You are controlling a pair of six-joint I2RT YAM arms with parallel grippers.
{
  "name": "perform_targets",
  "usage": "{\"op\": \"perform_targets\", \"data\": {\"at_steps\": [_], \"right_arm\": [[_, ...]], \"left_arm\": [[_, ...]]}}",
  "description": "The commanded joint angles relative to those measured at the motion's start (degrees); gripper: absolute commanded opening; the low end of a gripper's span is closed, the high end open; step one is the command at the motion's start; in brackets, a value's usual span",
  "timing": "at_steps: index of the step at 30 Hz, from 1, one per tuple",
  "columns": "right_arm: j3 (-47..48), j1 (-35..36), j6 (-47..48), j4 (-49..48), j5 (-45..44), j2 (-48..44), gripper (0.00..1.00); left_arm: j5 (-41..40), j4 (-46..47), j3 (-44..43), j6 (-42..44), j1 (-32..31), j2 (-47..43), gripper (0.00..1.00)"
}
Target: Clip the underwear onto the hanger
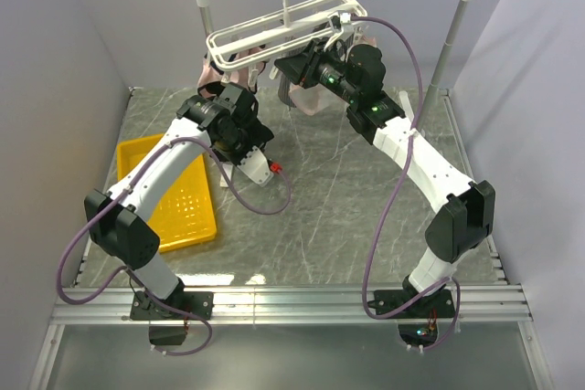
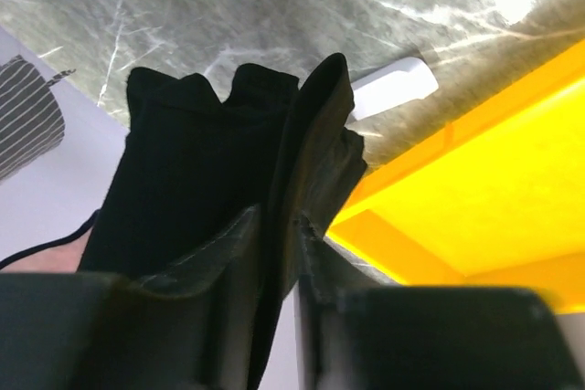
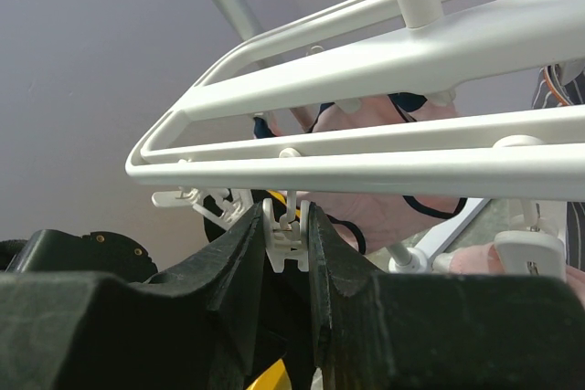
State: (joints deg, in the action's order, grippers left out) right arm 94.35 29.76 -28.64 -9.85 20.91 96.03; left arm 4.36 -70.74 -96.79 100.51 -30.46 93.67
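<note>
The underwear (image 2: 201, 162) is held pinched between the jaws of the left gripper (image 2: 279, 226), above the marble table (image 2: 274, 6) and near the yellow basket (image 2: 484, 180), while a white clip (image 3: 285, 246) dangling beneath the hanger (image 3: 366, 157) is clamped by the right gripper (image 3: 285, 221).

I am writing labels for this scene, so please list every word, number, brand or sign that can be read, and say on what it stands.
No readable text in any view.
The hanger, the underwear, the yellow basket and the striped garment are plain.
The green lights on the right arm are lamps, not signs.
</note>
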Motion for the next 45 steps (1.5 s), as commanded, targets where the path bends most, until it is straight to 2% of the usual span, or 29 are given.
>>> {"op": "perform_targets", "data": {"at_steps": [1,4,6,7,10,14,21,29,34,39,45], "right_arm": [[0.0,0.6,0.2,-0.9,2.0,-1.0,0.00],[0.2,0.6,0.1,-0.9,2.0,-0.9,0.00],[0.2,0.6,0.2,-0.9,2.1,-0.8,0.00],[0.2,0.6,0.3,-0.8,2.0,-0.8,0.00],[0.1,0.6,0.3,-0.8,2.4,-0.9,0.00],[0.0,0.5,0.3,-1.3,2.8,-1.0,0.00],[-1.0,0.5,0.5,-1.7,4.2,-1.3,0.00],[-1.4,0.4,1.0,-2.3,4.4,-1.0,0.00],[-1.4,0.4,1.0,-2.9,4.2,-0.8,0.00],[-1.4,0.4,1.0,-3.6,4.8,-0.8,0.00],[-2.2,0.4,2.0,-4.4,5.7,-1.0,0.00]], "left_arm": [[-1.5,-2.9,-1.6,1.4,0.0,-0.2,0.32],[-1.8,-3.1,-2.0,1.1,0.0,0.3,0.40],[-2.6,-2.3,-1.3,1.3,0.0,0.3,0.38],[-3.1,-1.9,-0.9,1.4,0.0,0.1,0.27],[-3.2,-1.0,-0.6,0.9,0.0,0.1,0.01],[3.3,-2.2,-6.1,-3.5,0.0,1.4,0.00],[13.8,-4.9,-14.3,-17.8,2.3,4.3,0.00],[20.5,-6.3,-26.1,-32.7,3.6,6.9,0.00],[22.4,-1.3,-24.3,-41.7,3.6,3.9,0.00],[23.4,7.0,-16.8,-50.4,3.7,-1.8,0.00],[20.2,12.7,-18.8,-62.5,3.7,-1.7,0.00]]}}
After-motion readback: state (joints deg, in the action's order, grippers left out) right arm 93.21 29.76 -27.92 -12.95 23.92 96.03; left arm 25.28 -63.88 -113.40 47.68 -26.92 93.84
